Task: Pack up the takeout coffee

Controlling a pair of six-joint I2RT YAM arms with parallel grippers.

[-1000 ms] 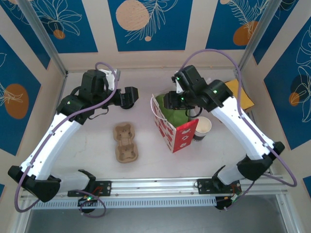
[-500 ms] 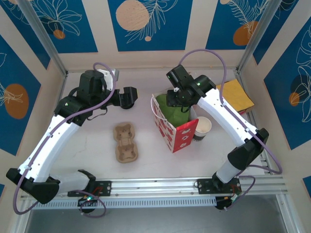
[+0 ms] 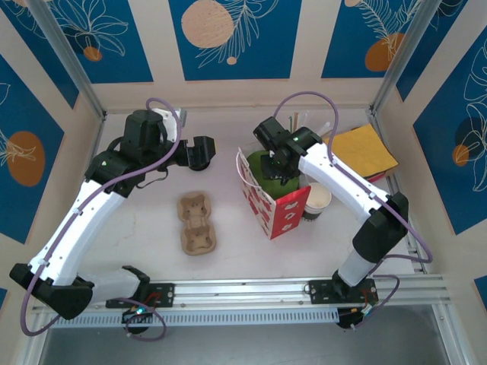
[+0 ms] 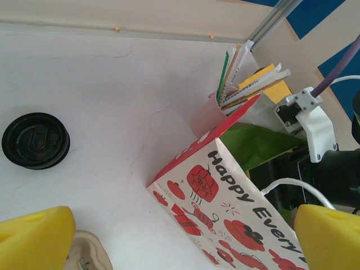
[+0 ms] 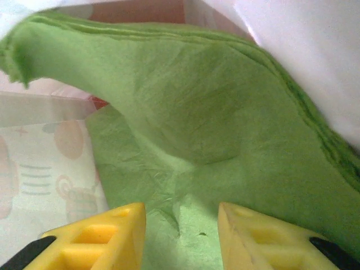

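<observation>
Right claw (image 5: 181, 228) is at the mouth of the red gift bag (image 3: 280, 214), yellow fingers (image 5: 95, 236) parted a little, nothing between them, only green tissue (image 5: 225, 124) below. Whether or not the takeout coffee is tucked under that tissue, I can't tell from here. What's plain is a lidless white cup (image 3: 317, 198) with a dark band just beside the bag's right side, and a lone black lid (image 4: 35, 140) flat on the desk (image 4: 112, 73). My read: any move in the bag should run straight up and down, fingers free of the tissue, or the light bag could tip onto that open cup. Left claw (image 3: 204, 150) hangs wide apart, well left of the bag.
</observation>
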